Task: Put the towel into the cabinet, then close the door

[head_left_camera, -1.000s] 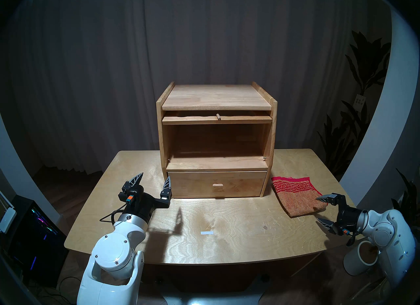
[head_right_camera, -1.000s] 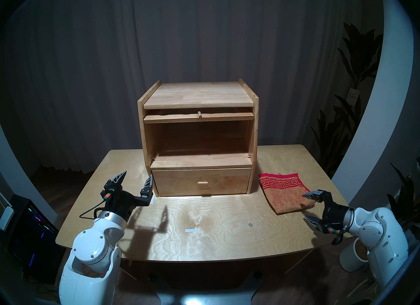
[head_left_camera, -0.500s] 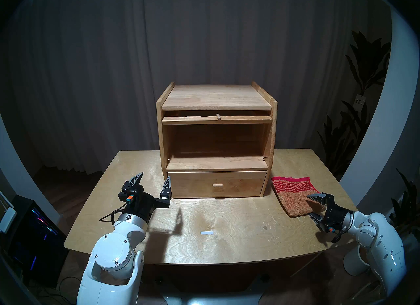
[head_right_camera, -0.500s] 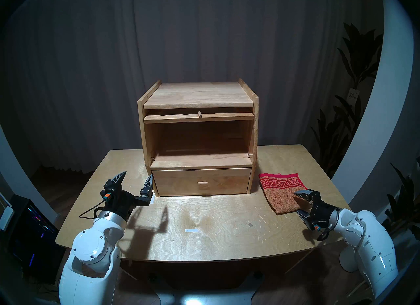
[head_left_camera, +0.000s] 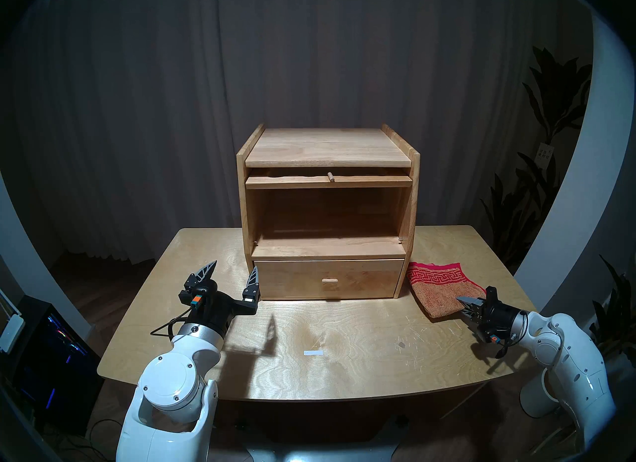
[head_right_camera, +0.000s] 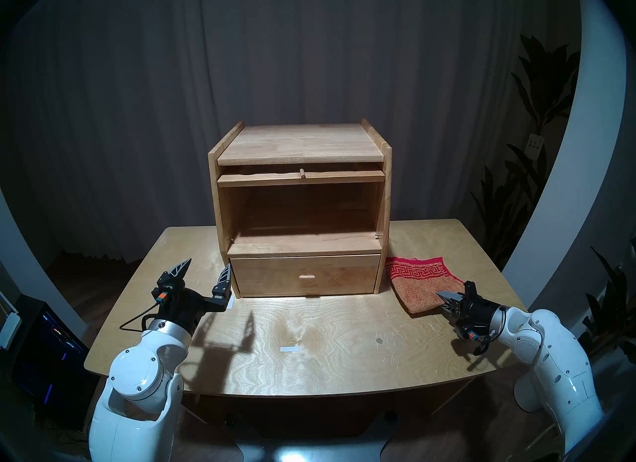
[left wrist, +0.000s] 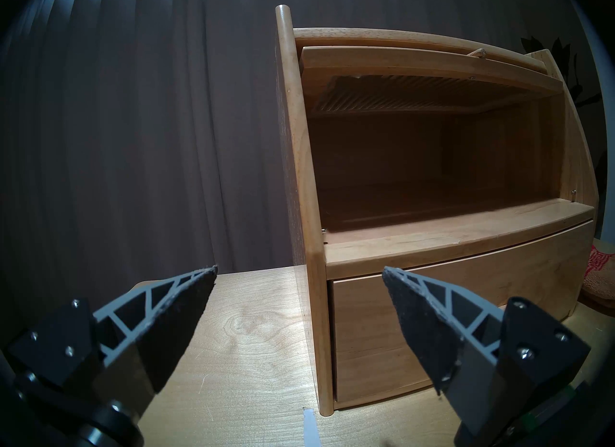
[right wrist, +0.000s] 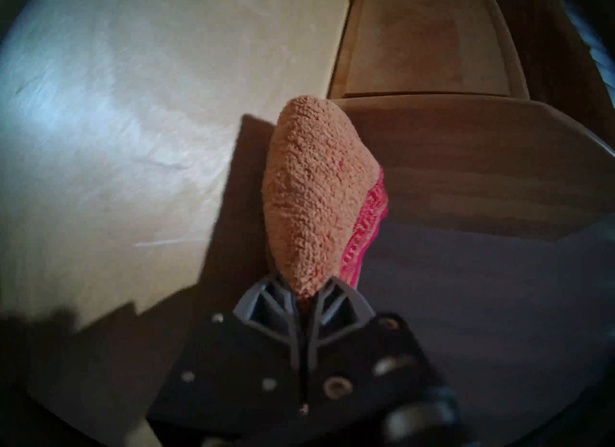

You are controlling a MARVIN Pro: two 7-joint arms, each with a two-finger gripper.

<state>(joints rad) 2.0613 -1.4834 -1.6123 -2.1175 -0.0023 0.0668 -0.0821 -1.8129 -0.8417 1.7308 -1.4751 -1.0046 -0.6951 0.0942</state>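
The towel [head_left_camera: 437,287], red Greek-key band at the back and orange-tan in front, lies on the table right of the cabinet [head_left_camera: 327,146], and its left edge is up against the cabinet's corner. My right gripper [head_left_camera: 463,303] is shut on the towel's near right corner; the right wrist view shows the towel [right wrist: 309,200] pinched between the fingertips. The door [head_left_camera: 328,183] lies flat, raised under the cabinet top with its peg knob [head_left_camera: 330,176] on top, so the compartment is open and empty. My left gripper [head_left_camera: 232,269] is open and empty, left of the shut drawer [head_left_camera: 328,279].
A white tape strip [head_left_camera: 314,352] lies on the table [head_left_camera: 344,375] near the front middle. A dark plant [head_left_camera: 550,124] stands at the far right. A white cylinder [head_left_camera: 537,399] stands below the table's right edge. A lit computer case [head_left_camera: 48,347] is at the left.
My right gripper moved left over the towel's near corner and shut on it. The towel slid left toward the cabinet. The left arm has not moved.
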